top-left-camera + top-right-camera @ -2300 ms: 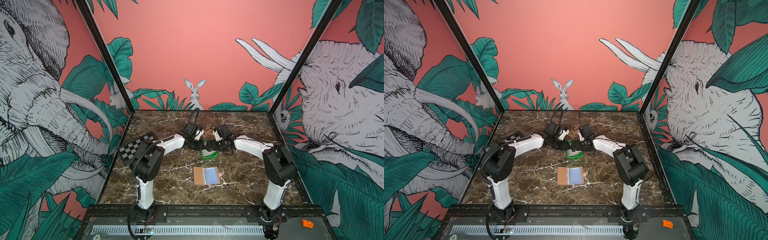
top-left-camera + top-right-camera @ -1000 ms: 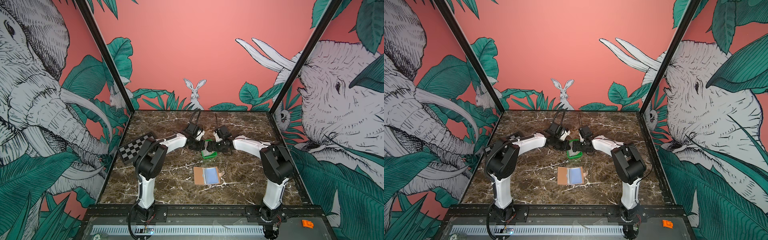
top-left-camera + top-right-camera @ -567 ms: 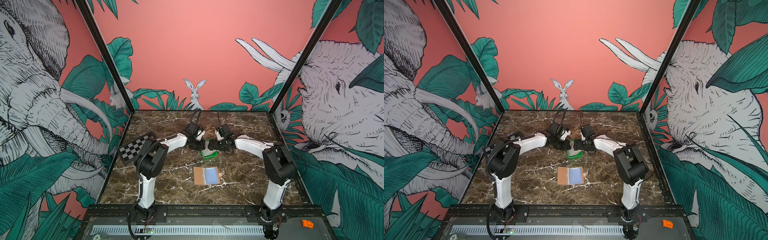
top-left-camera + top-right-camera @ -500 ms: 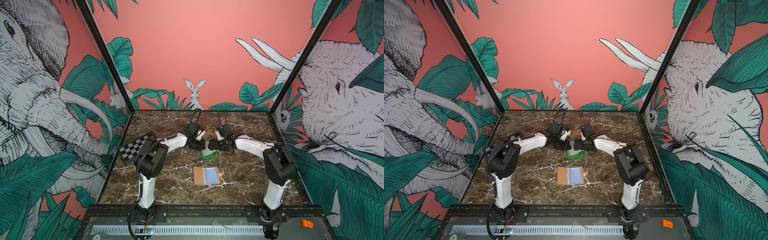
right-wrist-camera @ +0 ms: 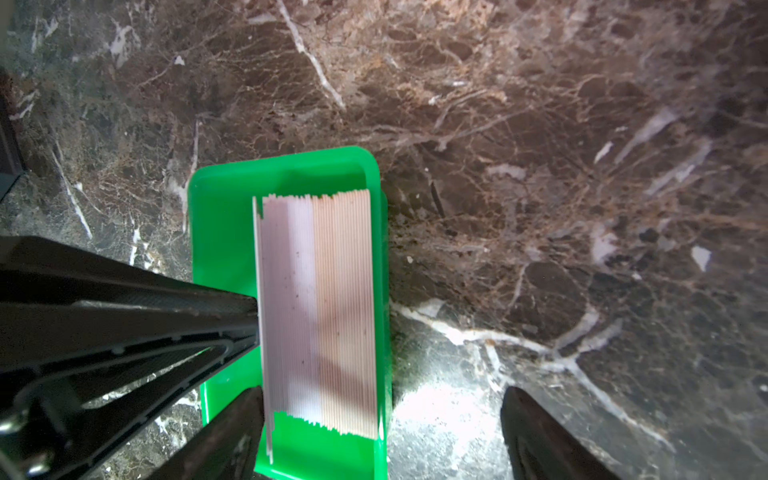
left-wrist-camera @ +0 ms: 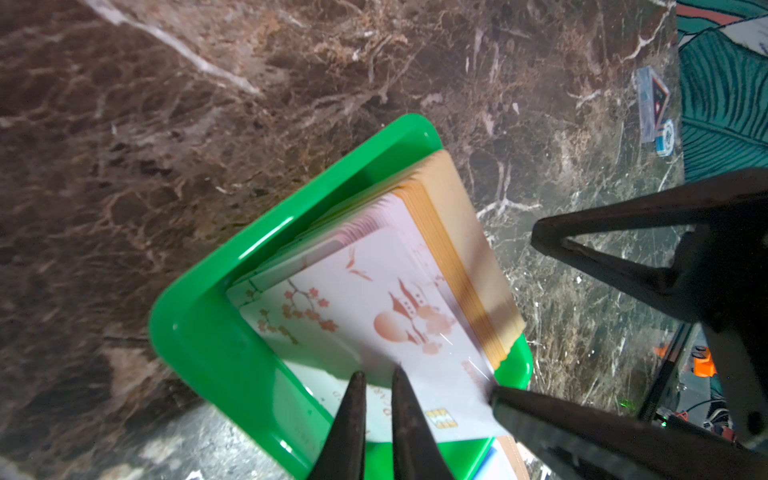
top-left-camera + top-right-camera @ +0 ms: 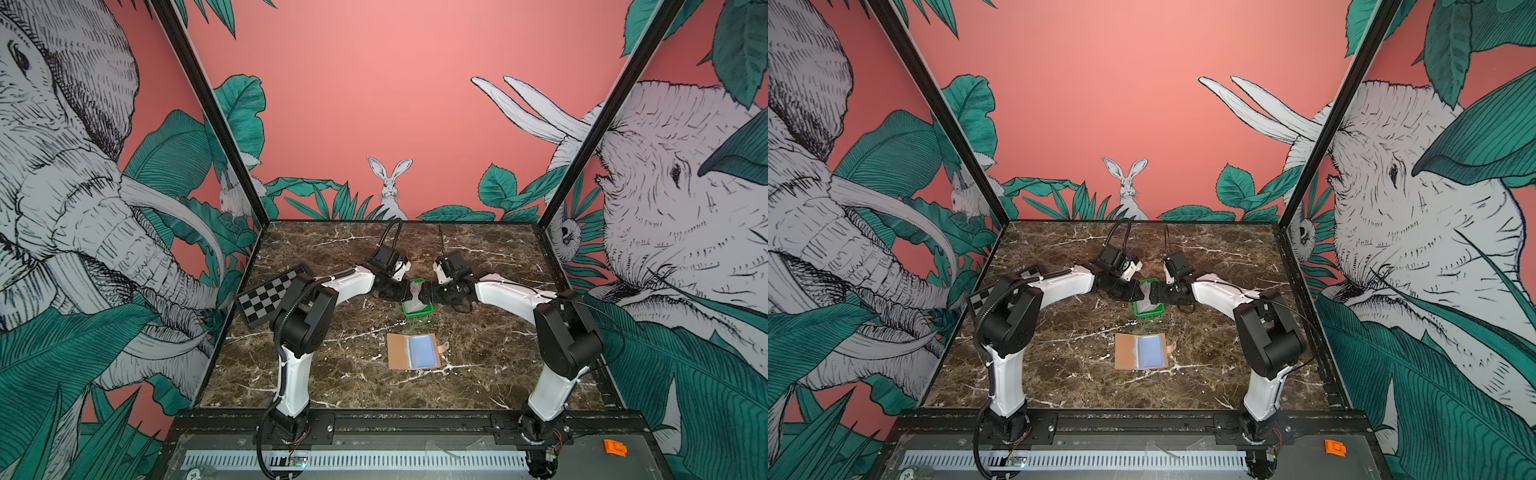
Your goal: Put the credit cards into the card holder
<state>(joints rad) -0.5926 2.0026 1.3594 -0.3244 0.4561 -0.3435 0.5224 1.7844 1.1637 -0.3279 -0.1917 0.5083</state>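
Cards [image 5: 320, 307] stand on edge as 1 thick stack in the green tray [image 6: 208, 357], so 1 prob. has to be split off first. Left claw [image 6: 376, 374] is almost pressed together, tips vs. the front card [image 6: 374, 316] face, nothing seen between them. Right claw [image 5: 378, 392] is spread wide, straddling stack & 1 tray wall, likely to steady it. Card holder [image 7: 413, 351] lies open, clear side up, well apart from the tray on the robot's side. No card seen in it.

arms [image 7: 358, 282] flank tray [image 7: 418, 310], card holder [image 7: 398, 351] unobstructed
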